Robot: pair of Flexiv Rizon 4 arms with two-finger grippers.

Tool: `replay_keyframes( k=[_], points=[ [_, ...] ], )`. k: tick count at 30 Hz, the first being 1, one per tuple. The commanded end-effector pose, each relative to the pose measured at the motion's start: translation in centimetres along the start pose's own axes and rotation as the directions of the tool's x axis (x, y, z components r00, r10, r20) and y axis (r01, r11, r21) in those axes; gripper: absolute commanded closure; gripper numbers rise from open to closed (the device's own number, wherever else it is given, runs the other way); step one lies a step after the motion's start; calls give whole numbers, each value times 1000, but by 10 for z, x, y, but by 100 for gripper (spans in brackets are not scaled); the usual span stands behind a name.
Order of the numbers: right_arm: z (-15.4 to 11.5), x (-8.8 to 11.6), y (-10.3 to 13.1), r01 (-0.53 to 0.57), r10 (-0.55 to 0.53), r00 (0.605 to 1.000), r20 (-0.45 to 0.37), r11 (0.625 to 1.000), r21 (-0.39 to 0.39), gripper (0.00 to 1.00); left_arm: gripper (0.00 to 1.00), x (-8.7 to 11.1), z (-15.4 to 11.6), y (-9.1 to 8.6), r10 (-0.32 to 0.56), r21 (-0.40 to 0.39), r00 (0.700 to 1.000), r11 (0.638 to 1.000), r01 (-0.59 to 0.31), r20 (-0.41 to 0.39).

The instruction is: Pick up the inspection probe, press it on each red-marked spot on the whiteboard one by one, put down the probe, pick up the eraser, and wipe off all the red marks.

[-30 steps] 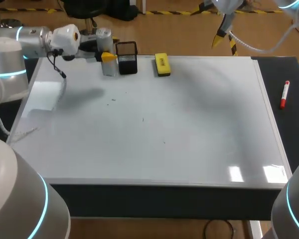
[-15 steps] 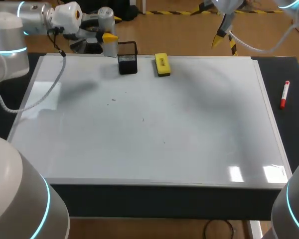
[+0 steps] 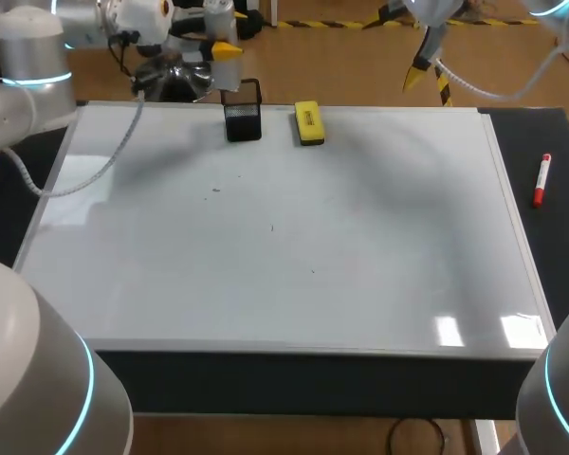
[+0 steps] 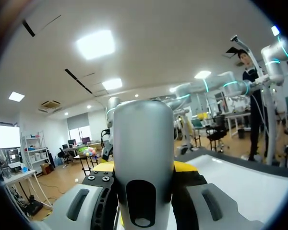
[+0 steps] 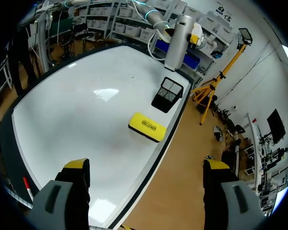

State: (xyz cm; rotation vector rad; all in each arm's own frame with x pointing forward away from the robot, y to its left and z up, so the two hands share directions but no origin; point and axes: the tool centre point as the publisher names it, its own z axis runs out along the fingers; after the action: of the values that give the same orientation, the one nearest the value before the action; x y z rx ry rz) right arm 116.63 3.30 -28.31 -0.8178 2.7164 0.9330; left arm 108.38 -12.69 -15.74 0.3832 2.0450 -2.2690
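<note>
Holding the inspection probe (image 4: 143,134) clamped in your left gripper (image 3: 218,47) at the upper left of the frame, you needed to lower it upright and gently onto each faint speck (image 3: 272,227) on the whiteboard (image 3: 379,237), your right gripper (image 5: 146,165) hanging wide open and empty.

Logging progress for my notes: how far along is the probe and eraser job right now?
Done: the left gripper is shut on the inspection probe, held up near the mesh holder at the far edge of the whiteboard. In hand: raising the probe for the pressing step, though no red marks show on the board. Left: putting the probe down, then wiping; the eraser lies on the board, ungripped, and the right gripper hangs open.
</note>
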Motion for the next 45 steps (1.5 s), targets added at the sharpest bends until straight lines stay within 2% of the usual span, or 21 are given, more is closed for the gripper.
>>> replay_keyframes(
  k=[1,11,24,34,45],
  points=[
    [-1,-1,0,1,-1,1000,-5,1000,3,0,100,-12,8,8,-7,1,1000,1000,7,-4],
    [-1,-1,0,1,-1,1000,-5,1000,3,0,100,-26,12,26,-53,8,997,999,53,48],
    [-1,-1,0,1,-1,1000,-5,1000,3,0,100,-40,14,43,-93,27,993,995,92,66],
    [-1,-1,0,1,-1,1000,-5,1000,3,0,100,-53,10,57,-110,10,990,994,110,92],
    [-1,-1,0,1,-1,1000,-5,1000,3,0,100,-50,3,71,-148,30,982,989,146,116]
  ],
)
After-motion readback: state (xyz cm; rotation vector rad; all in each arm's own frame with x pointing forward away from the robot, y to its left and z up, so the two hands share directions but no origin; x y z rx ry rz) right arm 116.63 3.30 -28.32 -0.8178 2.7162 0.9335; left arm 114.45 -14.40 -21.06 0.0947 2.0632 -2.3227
